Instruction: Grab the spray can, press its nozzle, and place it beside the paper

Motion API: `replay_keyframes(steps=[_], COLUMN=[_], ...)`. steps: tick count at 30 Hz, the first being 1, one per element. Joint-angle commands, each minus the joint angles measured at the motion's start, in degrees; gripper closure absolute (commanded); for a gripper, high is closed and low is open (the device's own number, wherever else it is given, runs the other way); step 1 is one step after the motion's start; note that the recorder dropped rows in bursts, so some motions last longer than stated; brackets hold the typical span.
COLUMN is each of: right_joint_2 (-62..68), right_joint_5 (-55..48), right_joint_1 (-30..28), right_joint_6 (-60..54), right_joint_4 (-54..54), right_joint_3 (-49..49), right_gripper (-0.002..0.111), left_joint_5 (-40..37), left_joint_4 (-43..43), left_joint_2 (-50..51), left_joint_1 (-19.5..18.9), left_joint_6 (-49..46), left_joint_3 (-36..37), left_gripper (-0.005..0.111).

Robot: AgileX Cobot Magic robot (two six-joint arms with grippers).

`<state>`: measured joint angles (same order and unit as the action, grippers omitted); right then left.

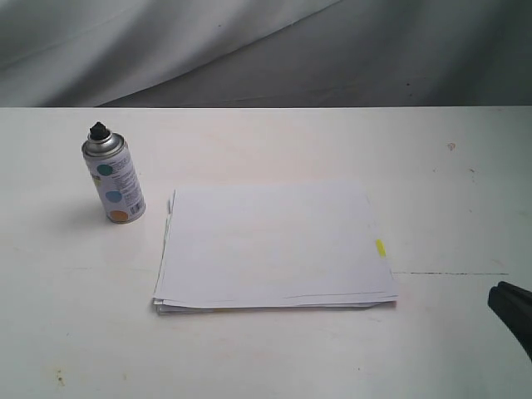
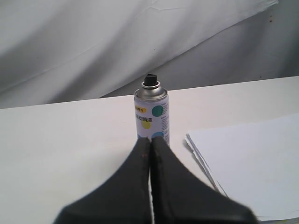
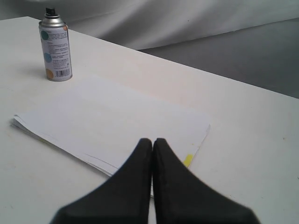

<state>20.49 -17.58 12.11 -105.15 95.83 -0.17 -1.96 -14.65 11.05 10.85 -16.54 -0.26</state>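
On the table's (image 1: pixel 332 141) left side the spray can (image 1: pixel 114 174) is stood upright, near the paper's (image 1: pixel 274 245) far-left corner but not touching it. L gripper (image 2: pixel 150 140) is held low & level, aimed straight at the can. Its jaws are pressed together w/ nothing gripped, and the can is ahead of the tips, untouched. R gripper (image 3: pixel 153 141) is likewise closed tight & empty, aimed at the paper's edge by the yellow tab (image 3: pixel 188 160), w/ the can well apart. Can: silver dome, black nozzle (image 1: pixel 99 130), white label w/ teal, blue, orange dots.
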Motion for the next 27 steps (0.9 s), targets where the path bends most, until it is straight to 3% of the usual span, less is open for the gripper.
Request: replay_keyframes(steps=[1,16,27], right_joint_2=[-0.1,-0.45,-9.83], right_joint_5=[0.21,1.03,19.3], right_joint_1=[-0.11,-0.11,-0.3], right_joint_6=[-0.39,-0.25,-1.96], right_joint_4=[0.74,0.75,4.12], right_joint_3=[0.17,0.17,0.17], right_gripper=[0.108,0.108,0.108], left_joint_5=[-0.03,-0.03,-0.03], left_joint_4=[0.15,0.15,0.15], left_joint_2=[-0.07,-0.07,-0.07], left_joint_1=[0.01,0.01,0.01], left_joint_6=[-0.02,-0.02,-0.02], left_joint_3=[0.26,0.26,0.26], left_gripper=[0.107,0.107,0.107])
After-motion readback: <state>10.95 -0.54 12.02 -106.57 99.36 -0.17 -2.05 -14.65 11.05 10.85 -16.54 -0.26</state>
